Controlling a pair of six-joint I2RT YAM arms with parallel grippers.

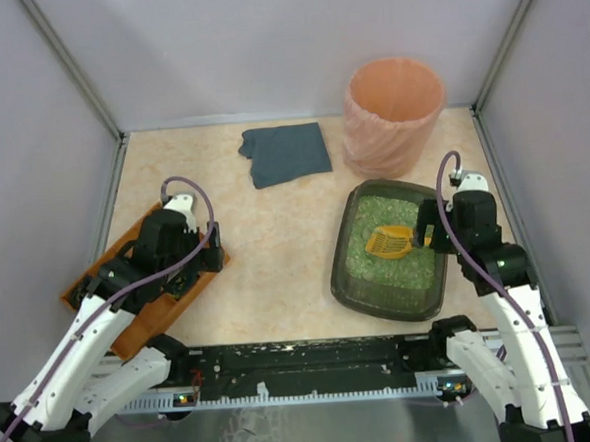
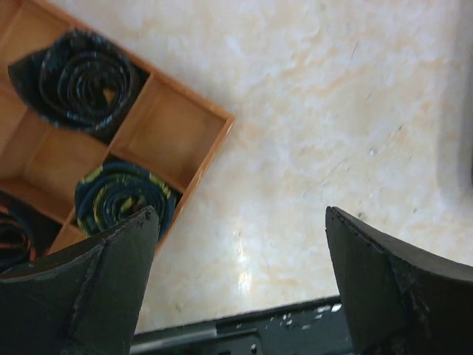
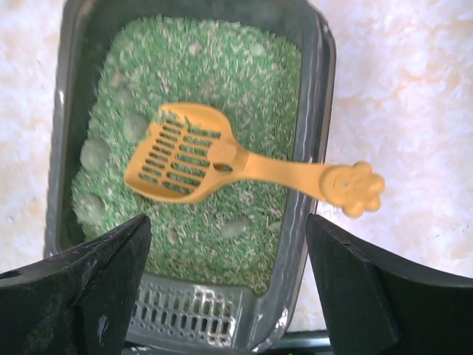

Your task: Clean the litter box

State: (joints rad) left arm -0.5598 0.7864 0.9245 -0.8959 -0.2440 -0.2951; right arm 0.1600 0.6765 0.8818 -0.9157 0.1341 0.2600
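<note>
Your litter box [image 1: 340, 268] sits on the right side of the table [image 1: 267, 253], just in front of your right arm. The tall peach bin [image 1: 394, 115] stands right behind it, very close. The box is dark grey with round corners, and it is full of green litter. In the right wrist view you can see the box [image 3: 319, 111] from above, with some round lumps [image 3: 94, 153] in the litter along one side. There is a panel of slots [image 3: 185, 314] at the near end.

A yellow scoop [image 1: 391, 240] lies in the box. Its holey head rests on the litter. Its handle goes out over the rim toward your right arm. The scoop [image 3: 181, 163] has a paw shape at the end of the handle, and that end hangs past the rim, over the table.

Your right gripper [image 1: 428, 231] is at the right edge of the box, near the handle. Its fingers [image 3: 111, 274] are spread wide and hold nothing.

Your left gripper [image 1: 193, 272] is over the right end of the wooden tray [image 1: 151, 320] on the left side of the table. Its fingers [image 2: 118, 259] are spread wide too, with nothing between them. Under it you can see the tray [image 2: 177, 126] with its small square spaces, and rolled-up dark strips [image 2: 77, 78] in some of them.

A dark folded cloth [image 1: 287, 153] lies at the back of the table, left of the bin.
</note>
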